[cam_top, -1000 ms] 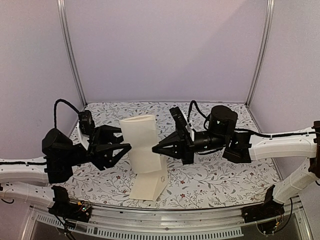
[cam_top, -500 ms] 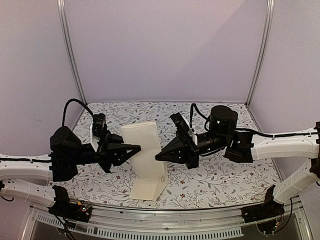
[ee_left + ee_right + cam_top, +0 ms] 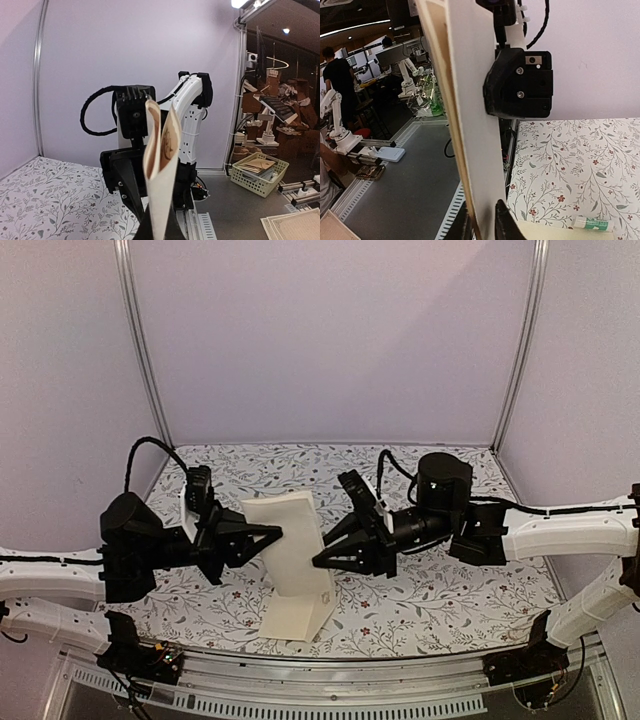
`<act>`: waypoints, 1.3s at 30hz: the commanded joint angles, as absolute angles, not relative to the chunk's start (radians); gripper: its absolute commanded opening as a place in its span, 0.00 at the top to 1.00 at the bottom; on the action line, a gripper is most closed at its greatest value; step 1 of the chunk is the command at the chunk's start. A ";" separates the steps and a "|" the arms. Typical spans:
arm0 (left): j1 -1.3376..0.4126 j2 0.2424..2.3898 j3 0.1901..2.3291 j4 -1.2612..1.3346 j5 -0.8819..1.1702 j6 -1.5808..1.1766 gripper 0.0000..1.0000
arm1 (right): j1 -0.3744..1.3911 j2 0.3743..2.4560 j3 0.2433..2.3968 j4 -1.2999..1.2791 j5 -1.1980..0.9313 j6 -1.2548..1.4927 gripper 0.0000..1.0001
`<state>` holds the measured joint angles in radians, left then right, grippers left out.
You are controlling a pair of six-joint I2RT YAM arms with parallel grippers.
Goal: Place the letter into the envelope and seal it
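Observation:
The folded cream letter is held up in the air above the table, bowed open at the top. The envelope lies on the table below, and the letter's tan edge (image 3: pixel 438 75) shows in the right wrist view. My left gripper (image 3: pixel 277 534) is shut on the letter's left edge (image 3: pixel 160 200). From the other side, my right gripper (image 3: pixel 318 562) has the letter's right edge (image 3: pixel 475 125) between its fingers (image 3: pixel 506 221), which stand close against the paper.
A floral cloth (image 3: pixel 450 590) covers the table. A green-and-white glue stick (image 3: pixel 592 223) lies on it near a cream sheet edge (image 3: pixel 560 232). Metal posts (image 3: pixel 140 350) and purple walls enclose the back. The front rail (image 3: pixel 330 695) runs along the near edge.
My left gripper moved right to the letter and shut on its left edge. The right gripper dipped slightly. The letter's top leaned from curled to straighter.

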<state>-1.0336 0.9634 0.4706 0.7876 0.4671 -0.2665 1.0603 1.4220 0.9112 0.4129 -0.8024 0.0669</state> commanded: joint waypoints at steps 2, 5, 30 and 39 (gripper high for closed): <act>-1.029 0.982 0.487 0.809 0.346 -0.303 1.00 | 1.067 1.410 0.946 0.412 -0.700 0.109 0.48; -1.029 0.990 0.482 0.810 0.222 -0.348 1.00 | 1.067 1.421 0.965 0.438 -0.677 0.145 0.35; -1.079 1.097 0.629 0.609 0.015 -0.571 1.00 | 1.029 1.500 0.981 0.445 -0.661 0.193 0.37; -1.077 1.015 0.590 0.603 -0.065 -0.592 1.00 | 1.028 1.478 0.848 0.535 -0.622 0.248 0.52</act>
<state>-1.0706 1.0534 0.6205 0.5995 -0.0097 -0.5770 1.0313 1.4891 0.9058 0.4721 -0.6395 0.2115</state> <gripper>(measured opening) 0.005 0.510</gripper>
